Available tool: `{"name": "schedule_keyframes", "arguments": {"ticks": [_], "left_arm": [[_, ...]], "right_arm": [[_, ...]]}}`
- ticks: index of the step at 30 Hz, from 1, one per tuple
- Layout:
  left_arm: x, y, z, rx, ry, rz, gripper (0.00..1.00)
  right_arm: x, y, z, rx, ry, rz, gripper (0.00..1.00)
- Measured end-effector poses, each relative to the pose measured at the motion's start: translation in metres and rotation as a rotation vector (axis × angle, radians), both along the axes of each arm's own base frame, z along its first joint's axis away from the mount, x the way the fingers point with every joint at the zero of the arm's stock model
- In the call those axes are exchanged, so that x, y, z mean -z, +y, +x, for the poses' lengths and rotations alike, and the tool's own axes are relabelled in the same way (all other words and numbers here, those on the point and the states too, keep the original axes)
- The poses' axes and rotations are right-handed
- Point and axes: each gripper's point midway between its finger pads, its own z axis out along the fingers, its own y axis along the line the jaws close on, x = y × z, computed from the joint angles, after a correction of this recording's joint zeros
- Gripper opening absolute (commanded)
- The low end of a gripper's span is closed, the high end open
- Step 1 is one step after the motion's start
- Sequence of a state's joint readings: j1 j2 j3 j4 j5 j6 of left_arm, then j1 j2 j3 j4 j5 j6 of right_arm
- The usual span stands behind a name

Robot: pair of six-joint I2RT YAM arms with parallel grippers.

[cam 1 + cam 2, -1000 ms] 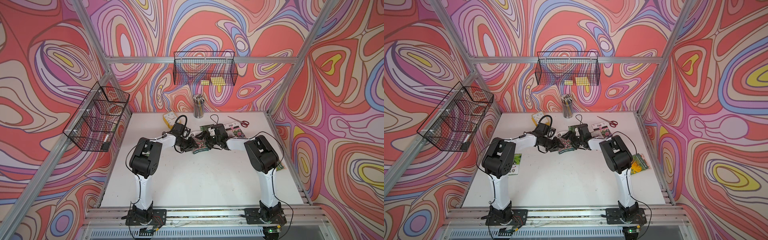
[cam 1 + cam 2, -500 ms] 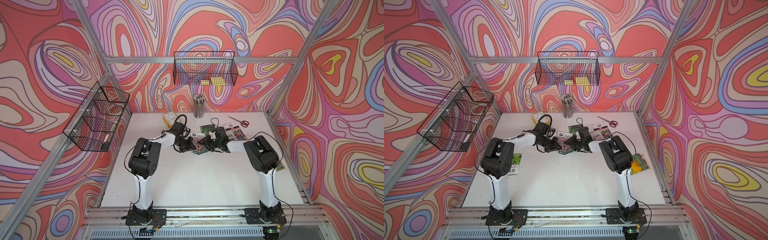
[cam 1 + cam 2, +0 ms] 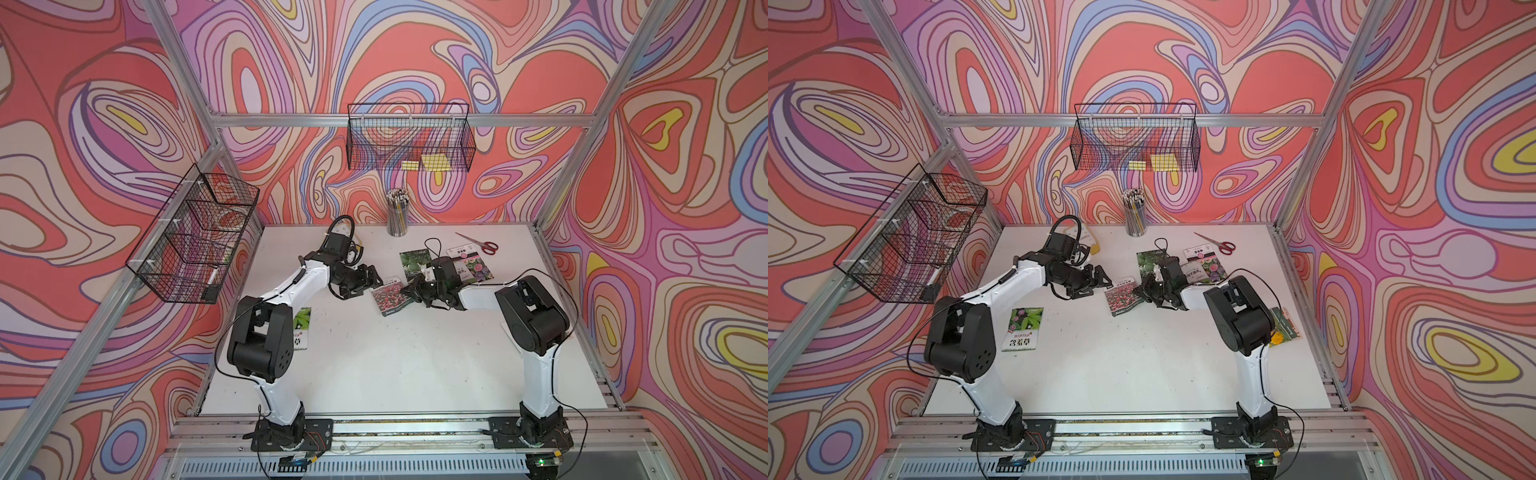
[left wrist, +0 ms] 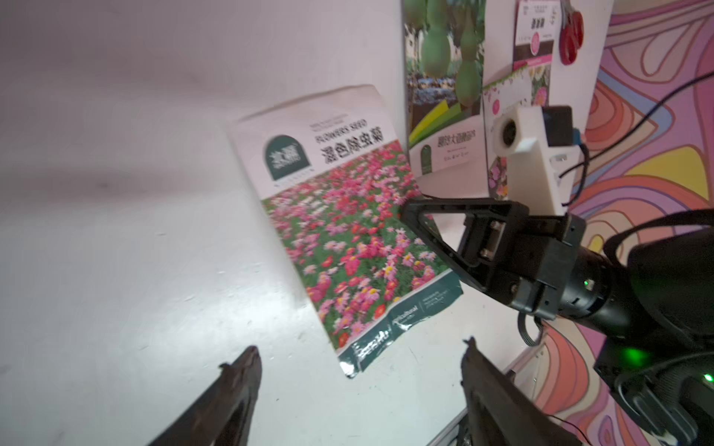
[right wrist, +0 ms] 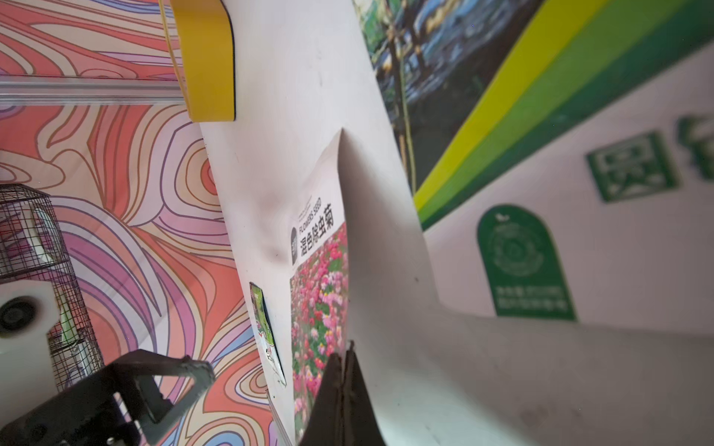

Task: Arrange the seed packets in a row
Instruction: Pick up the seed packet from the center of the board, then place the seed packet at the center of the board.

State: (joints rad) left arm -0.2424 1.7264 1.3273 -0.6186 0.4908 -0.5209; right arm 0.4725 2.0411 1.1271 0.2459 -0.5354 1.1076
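Lying on the worktop (image 3: 395,365), the pink-flower seed packet (image 3: 388,297) sits between the right gripper (image 5: 344,359), closed at its edge, and the left gripper (image 4: 359,347), spread wide just beside it.

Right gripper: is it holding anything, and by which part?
The right gripper is shut on the pink flower packet, pinching its long edge that faces the gourd packet, about midway along. The left gripper is open, holding nothing.
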Motion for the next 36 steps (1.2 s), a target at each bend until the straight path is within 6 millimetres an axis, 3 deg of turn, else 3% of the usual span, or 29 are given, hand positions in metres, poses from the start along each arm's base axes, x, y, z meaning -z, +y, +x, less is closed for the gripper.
{"name": "schedule_keyframes", "arguments": {"ticks": [4, 8, 11, 14, 16, 20, 29, 36], "left_arm": [[-0.039, 0.051, -0.006, -0.121, -0.087, 0.129, 0.88], [-0.082, 0.070, -0.023, -0.185, -0.201, 0.183, 0.89], [-0.093, 0.079, -0.040, -0.224, -0.243, 0.196, 0.89], [-0.088, 0.087, -0.058, -0.254, -0.236, 0.206, 0.89], [-0.082, 0.090, -0.068, -0.268, -0.224, 0.210, 0.89], [-0.078, 0.097, -0.085, -0.292, -0.229, 0.217, 0.89], [-0.098, 0.112, -0.109, -0.355, -0.328, 0.221, 0.89], [-0.103, 0.119, -0.117, -0.384, -0.348, 0.235, 0.90]], "right_arm": [[-0.017, 0.033, -0.021, -0.031, -0.075, -0.041, 0.00], [-0.026, 0.096, -0.071, -0.098, -0.173, -0.103, 0.00], [-0.026, 0.130, -0.109, -0.106, -0.244, -0.166, 0.00], [-0.026, 0.149, -0.136, -0.081, -0.301, -0.217, 0.00], [-0.029, 0.156, -0.139, -0.031, -0.330, -0.237, 0.00], [-0.027, 0.165, -0.128, 0.078, -0.355, -0.253, 0.00], [0.019, 0.182, -0.123, 0.199, -0.308, -0.255, 0.00], [0.011, 0.201, -0.123, 0.234, -0.292, -0.184, 0.00]]}}
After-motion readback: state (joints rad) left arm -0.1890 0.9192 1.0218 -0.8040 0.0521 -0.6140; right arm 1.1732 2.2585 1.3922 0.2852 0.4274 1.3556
